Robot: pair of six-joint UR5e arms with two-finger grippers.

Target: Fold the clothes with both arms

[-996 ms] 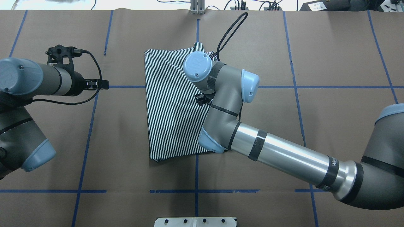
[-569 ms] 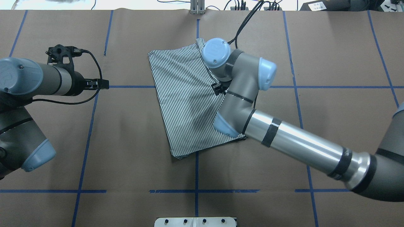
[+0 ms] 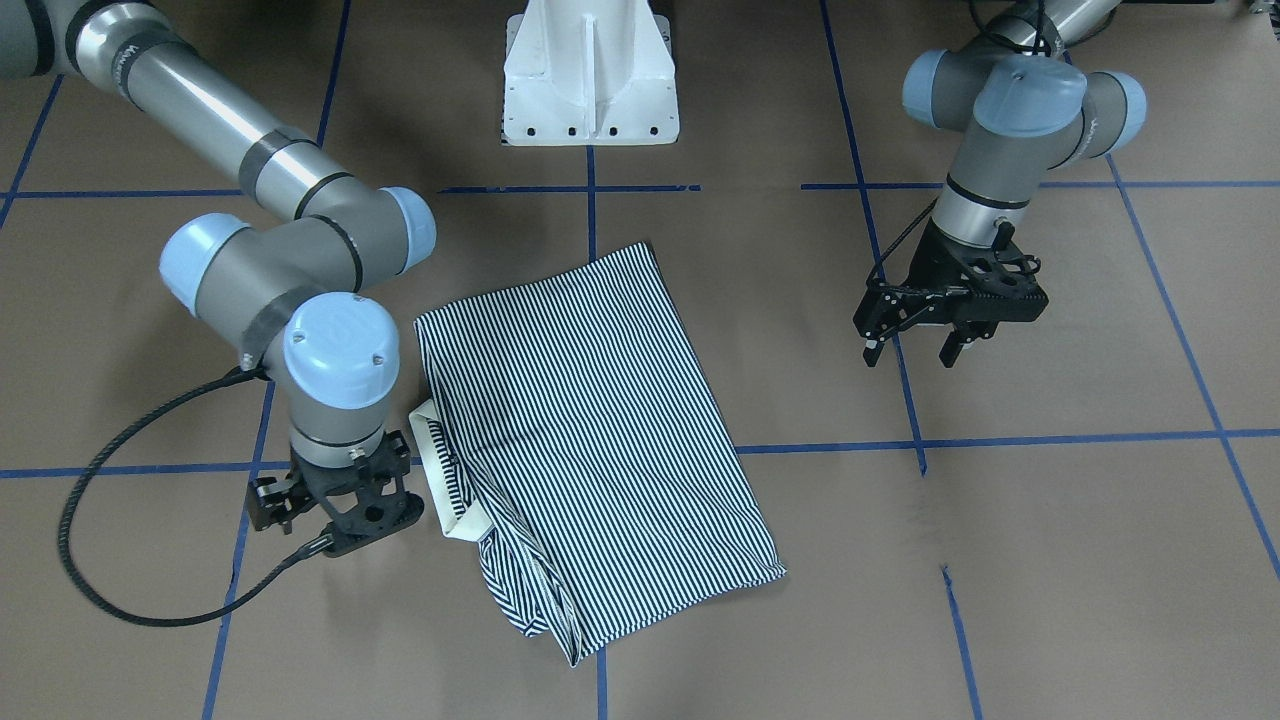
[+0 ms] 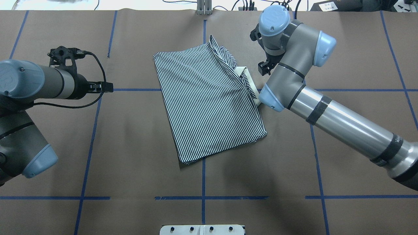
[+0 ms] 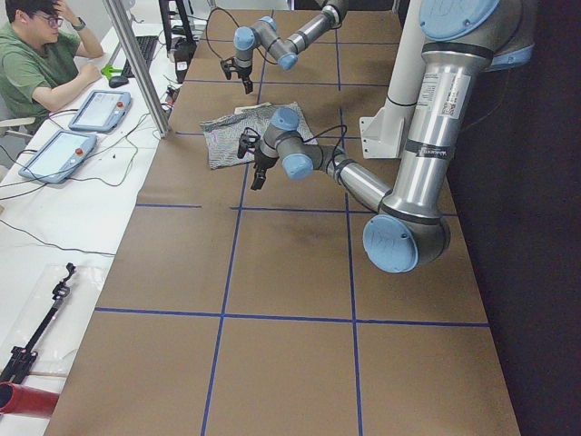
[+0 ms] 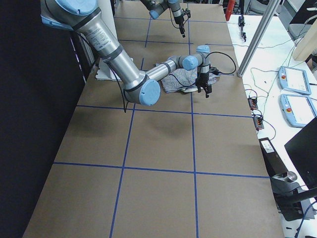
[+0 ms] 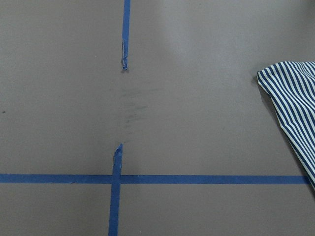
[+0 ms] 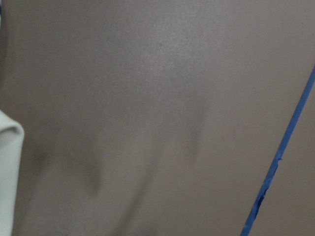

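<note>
The striped polo shirt [image 4: 209, 101] lies folded and tilted at the table's middle, also in the front view [image 3: 590, 430]. Its cream collar [image 4: 243, 71] and a bunched striped fold stick out on its right side. My right gripper [image 4: 264, 69] hangs just beside the collar [image 3: 437, 470], apart from it and empty; its fingers look open in the exterior right view [image 6: 204, 90]. The right wrist view shows only a collar edge [image 8: 7, 172]. My left gripper [image 3: 908, 350] is open and empty, well left of the shirt [image 4: 109, 87].
The white pedestal base [image 3: 588, 80] stands at the robot's side of the table. Blue tape lines [image 4: 203, 182] cross the brown table. The right arm's black cable [image 3: 80, 560] loops over the table. An operator [image 5: 36, 64] sits at a side desk with tablets.
My right arm swung to the right, turning the shirt and pulling its right side out. The collar now shows and the gripper is off the shirt. The left arm has not moved.
</note>
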